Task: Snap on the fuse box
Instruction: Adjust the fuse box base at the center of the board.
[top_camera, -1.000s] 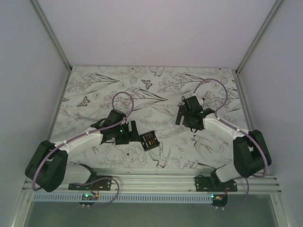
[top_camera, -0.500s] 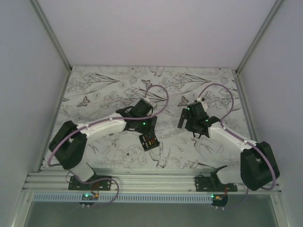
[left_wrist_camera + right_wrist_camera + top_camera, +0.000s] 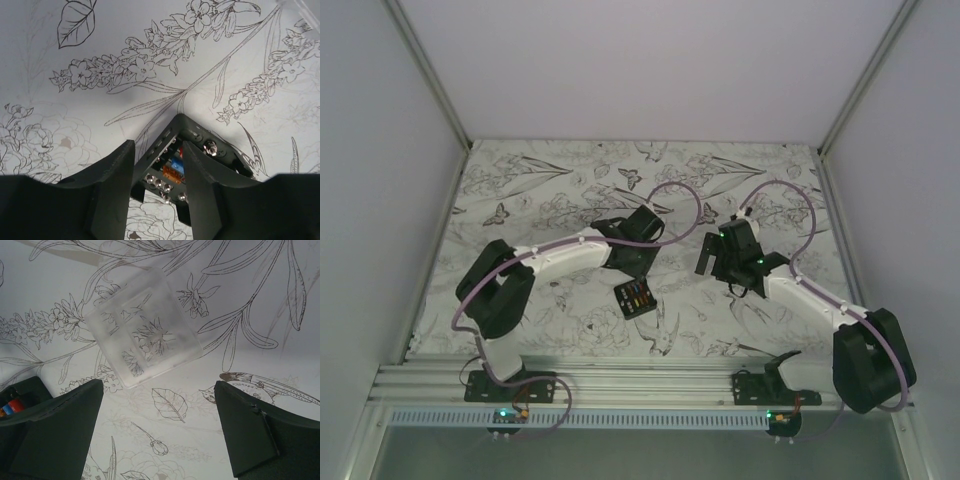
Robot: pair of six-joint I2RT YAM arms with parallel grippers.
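Observation:
The fuse box (image 3: 635, 298) is a small black square box with red, blue and orange fuses showing, and it lies on the floral table mat near the middle front. My left gripper (image 3: 632, 276) reaches down onto its far end. In the left wrist view the fuse box (image 3: 175, 162) sits corner-on between the two black fingers, and my left gripper (image 3: 158, 147) is part-open above it. My right gripper (image 3: 712, 262) hovers to the right of the box. In its own view my right gripper (image 3: 157, 384) stands wide open and holds nothing.
A clear square plastic cover (image 3: 142, 327) lies flat on the mat just ahead of the right fingers. The fuse box edge (image 3: 10, 405) shows at that view's left. Grey walls (image 3: 380, 200) close in the mat on three sides.
The left arm swung right and stretched out to the fuse box, and its jaws narrowed above it. The right arm shifted slightly right. The box stayed in place.

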